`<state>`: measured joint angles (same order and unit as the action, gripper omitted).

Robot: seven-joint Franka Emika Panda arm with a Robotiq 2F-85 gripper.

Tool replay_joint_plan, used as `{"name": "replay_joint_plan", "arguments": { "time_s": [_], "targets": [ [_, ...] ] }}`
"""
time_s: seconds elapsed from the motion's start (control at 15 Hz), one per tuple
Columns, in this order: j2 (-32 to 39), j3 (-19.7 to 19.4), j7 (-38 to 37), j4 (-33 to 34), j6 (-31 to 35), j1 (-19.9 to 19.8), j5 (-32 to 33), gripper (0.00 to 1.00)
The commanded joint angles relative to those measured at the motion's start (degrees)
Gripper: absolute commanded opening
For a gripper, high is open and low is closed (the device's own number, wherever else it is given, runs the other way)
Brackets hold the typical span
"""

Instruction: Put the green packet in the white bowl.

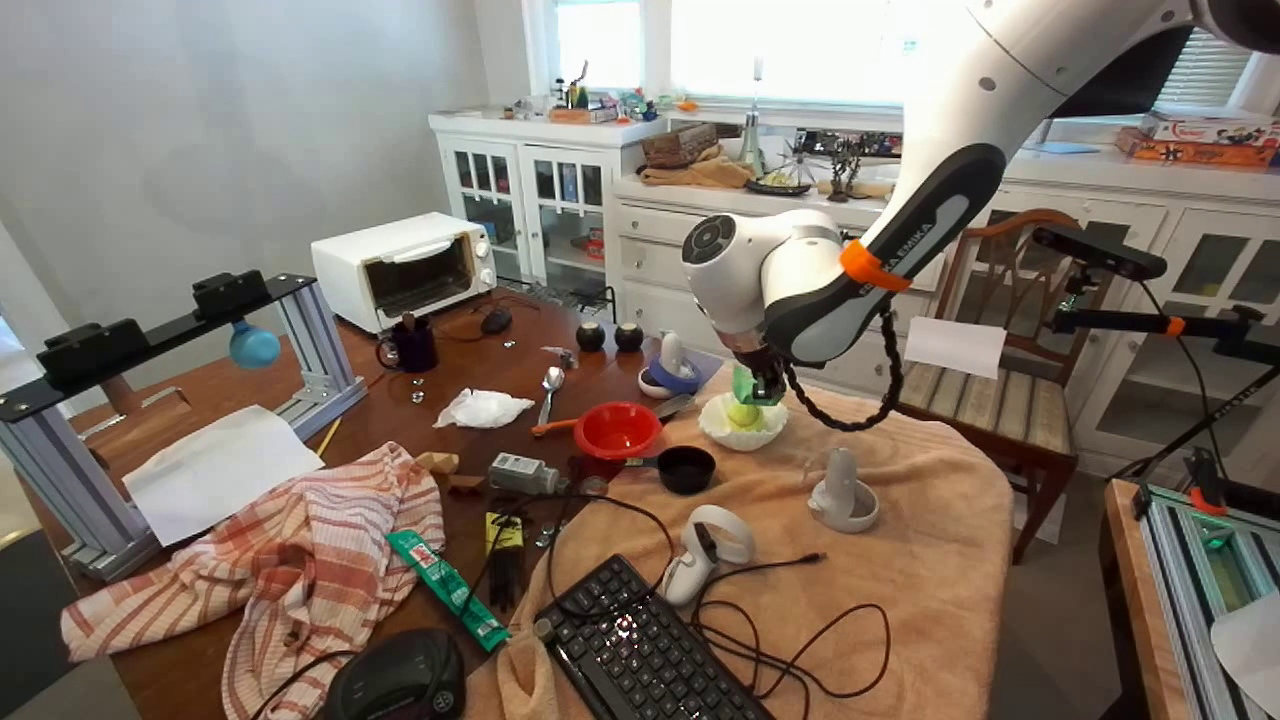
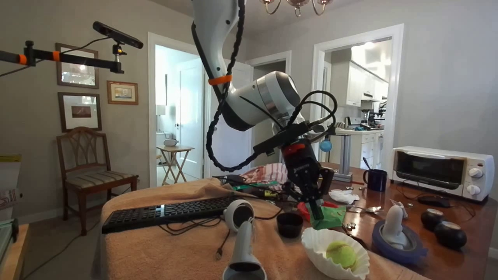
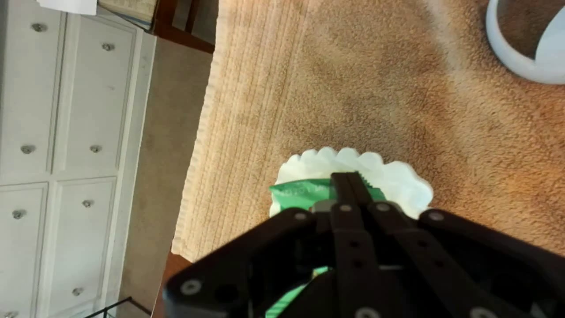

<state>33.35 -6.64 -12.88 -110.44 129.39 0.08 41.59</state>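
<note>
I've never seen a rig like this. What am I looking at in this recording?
The machine is a white-and-black jointed robot arm, and the black two-fingered part at its end is its claw. Two pictures look in from outside, from different places; the close-up is taken from the arm's wrist, looking past the claw. The claw is shut on a flattish bright-green packet, holding it above a round white bowl with a scalloped rim. In that bowl lies a fuzzy yellow-green tennis ball. The bowl stands on a peach-coloured terry towel spread over part of a dark brown wooden table. A black rectangular keyboard lies on the towel too; a round red bowl and a boxy white toaster oven stand elsewhere on the table.
</note>
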Motion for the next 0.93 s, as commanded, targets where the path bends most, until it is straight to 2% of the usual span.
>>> {"name": "replay_joint_plan", "arguments": {
  "time_s": [0.0,0.2,0.87],
  "targets": [
    [3.8,-0.4,-0.8,4.1,-4.6,0.5,-4.2,0.0],
    [6.1,-0.4,0.2,6.0,-5.8,0.5,-5.9,0.0],
    [11.0,-1.4,1.6,11.1,-2.4,0.8,-5.8,0.0]
  ]
}}
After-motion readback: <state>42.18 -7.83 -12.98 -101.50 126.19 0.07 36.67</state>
